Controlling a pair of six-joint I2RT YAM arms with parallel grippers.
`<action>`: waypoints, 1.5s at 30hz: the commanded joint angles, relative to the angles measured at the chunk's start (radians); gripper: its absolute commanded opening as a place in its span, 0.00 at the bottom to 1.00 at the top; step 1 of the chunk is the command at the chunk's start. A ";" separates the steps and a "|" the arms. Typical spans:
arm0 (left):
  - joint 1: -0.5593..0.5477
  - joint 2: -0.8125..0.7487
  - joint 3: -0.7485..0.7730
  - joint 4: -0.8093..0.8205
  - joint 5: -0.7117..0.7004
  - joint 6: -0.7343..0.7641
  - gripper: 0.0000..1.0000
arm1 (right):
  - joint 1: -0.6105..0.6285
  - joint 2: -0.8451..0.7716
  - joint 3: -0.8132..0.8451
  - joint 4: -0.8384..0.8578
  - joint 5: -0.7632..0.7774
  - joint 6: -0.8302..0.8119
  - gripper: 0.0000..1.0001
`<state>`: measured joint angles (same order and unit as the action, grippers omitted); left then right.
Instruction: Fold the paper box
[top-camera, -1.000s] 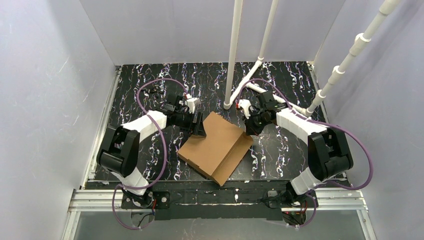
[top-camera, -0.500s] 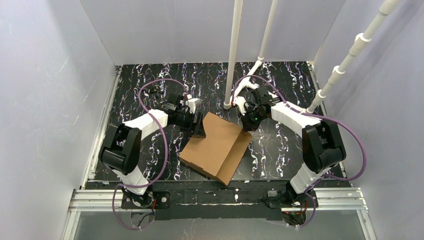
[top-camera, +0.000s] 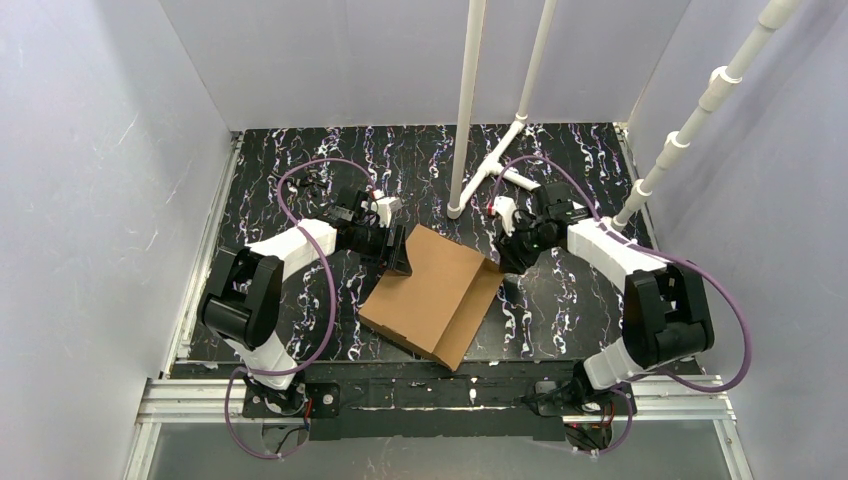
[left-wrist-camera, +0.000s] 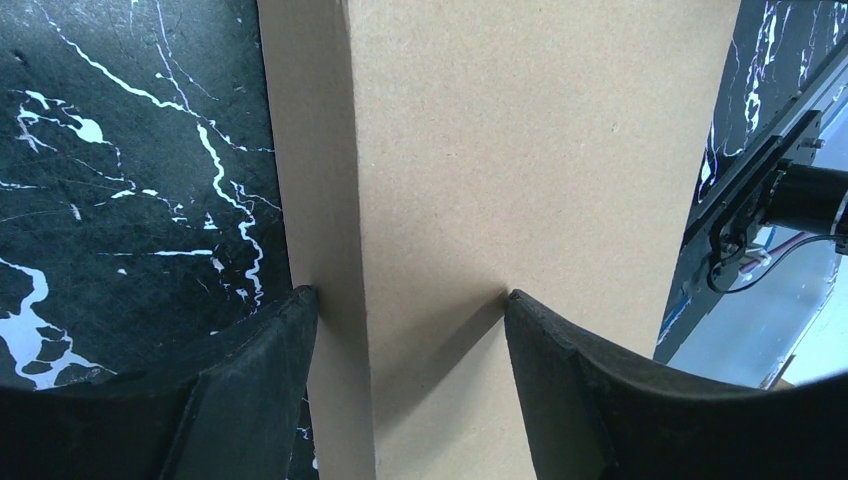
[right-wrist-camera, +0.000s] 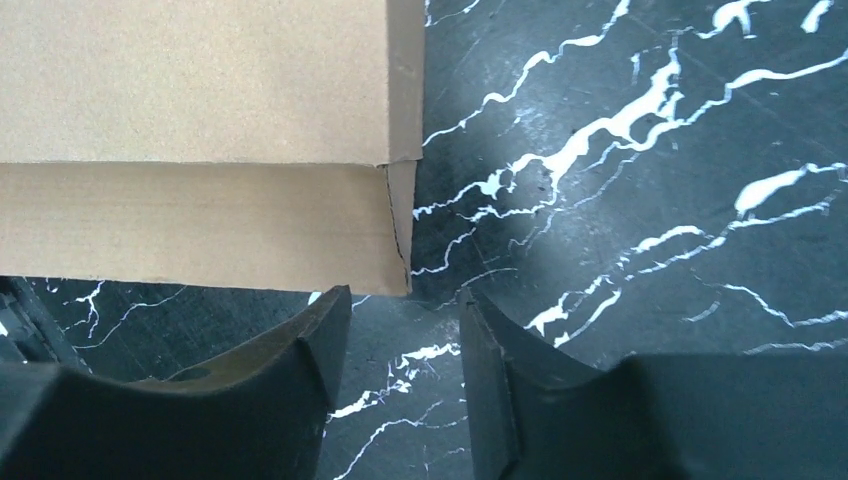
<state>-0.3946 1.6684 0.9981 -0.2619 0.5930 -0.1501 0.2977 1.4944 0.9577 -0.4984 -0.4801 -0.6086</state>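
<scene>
The marbled desk (top-camera: 300, 160) carries the paper box (top-camera: 432, 295) at its centre. At the box's far-left edge the left tool (left-wrist-camera: 405, 320) is closing on it — at its right corner the right tool (right-wrist-camera: 400, 330) stands spread, holding nothing.

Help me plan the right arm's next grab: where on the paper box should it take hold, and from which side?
Probably the paper box at its far right corner, where the side wall ends in a free edge. Come in from the right, low over the table; the right gripper is open just beside it.
</scene>
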 joint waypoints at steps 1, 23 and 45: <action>-0.002 -0.015 0.025 -0.023 0.032 -0.003 0.66 | 0.012 0.036 -0.010 0.021 -0.062 -0.072 0.50; -0.001 0.015 0.037 0.011 0.116 -0.049 0.58 | 0.114 0.112 0.100 -0.014 -0.011 -0.184 0.01; 0.092 -0.114 -0.020 0.148 -0.079 -0.228 0.67 | 0.126 0.183 0.378 -0.186 0.158 -0.134 0.58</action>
<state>-0.3733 1.7092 1.0130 -0.1783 0.6029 -0.3187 0.4538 1.8168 1.3373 -0.7025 -0.3080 -0.7910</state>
